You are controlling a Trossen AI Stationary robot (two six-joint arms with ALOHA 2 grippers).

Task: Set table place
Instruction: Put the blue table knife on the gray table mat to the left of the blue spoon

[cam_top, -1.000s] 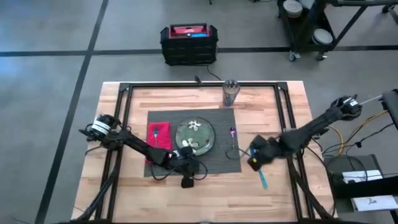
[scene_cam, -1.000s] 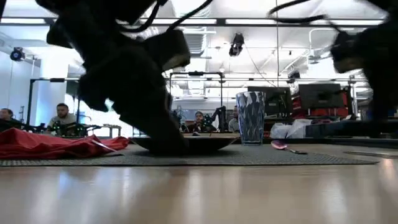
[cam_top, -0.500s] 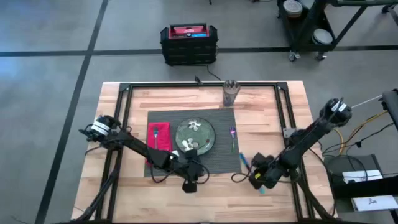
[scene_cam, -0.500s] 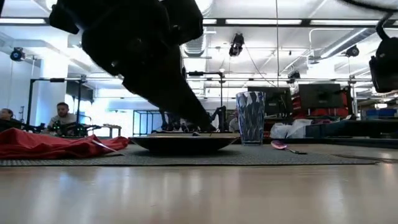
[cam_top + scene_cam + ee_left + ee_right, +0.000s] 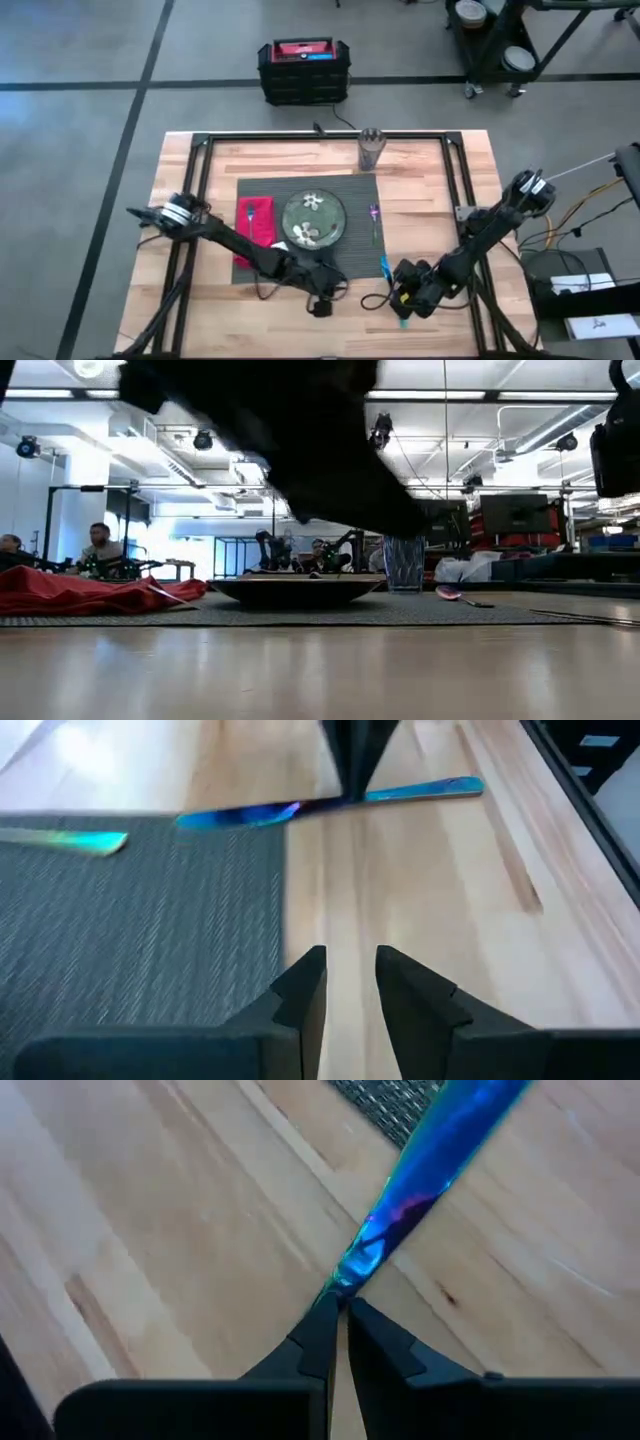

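Utensil point(image 5: 420, 1175) — blue, pinched near its middle in right gripper point(image 5: 338, 1308) fingers, blade toward placemat point(image 5: 300, 265), left gripper point(image 5: 350, 975) narrowly parted.

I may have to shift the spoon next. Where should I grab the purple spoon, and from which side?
Take the purple spoon by its thin handle, toward the front end, coming straight down with the fingers across it. It lies flat on the mat, so a side approach would likely not get under it. The bowl at the far end is wider and curved, a poorer grip.
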